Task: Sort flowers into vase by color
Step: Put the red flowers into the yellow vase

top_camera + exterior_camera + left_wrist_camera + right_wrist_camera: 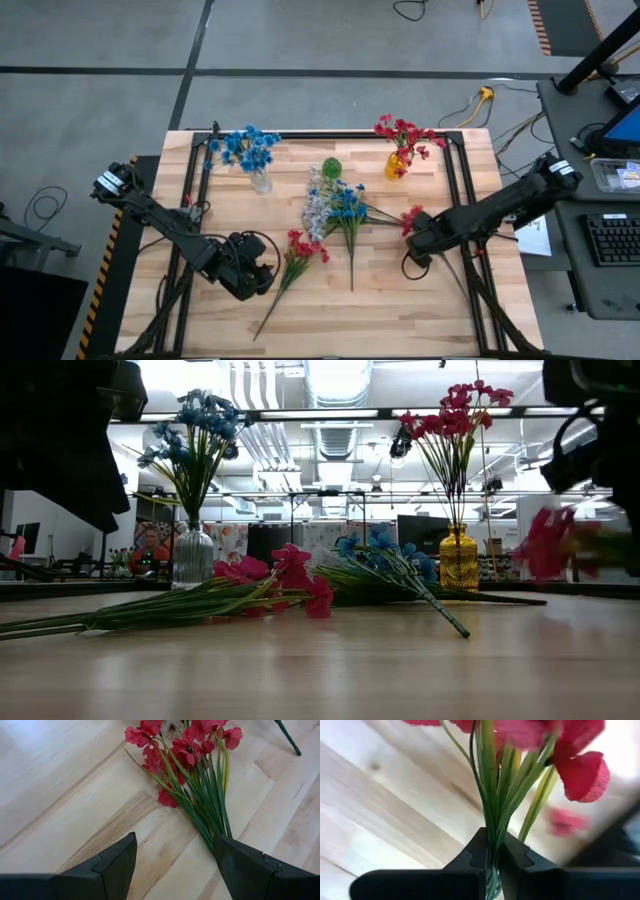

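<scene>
Right claw [492, 857] clenched on red spray's green stems [496, 815], seemingly lifted above the pale wooden plank tabletop [400, 290]; left claw [172, 865] released beside a lying red spray [187, 750]; grey floor [300, 35] beyond.

You're in lab or industrial workshop, not home; grey concrete floor [300, 40] with dark tape lines around wooden table [330, 300] on black metal frame [455, 200]; hazard-striped edge [543, 25] at floor's far side; loose cables [505, 115]; side desk with keyboard [612, 240]; low view shows exposed ceiling ducts [335, 385], strip lights, monitors [420, 532] behind.
</scene>
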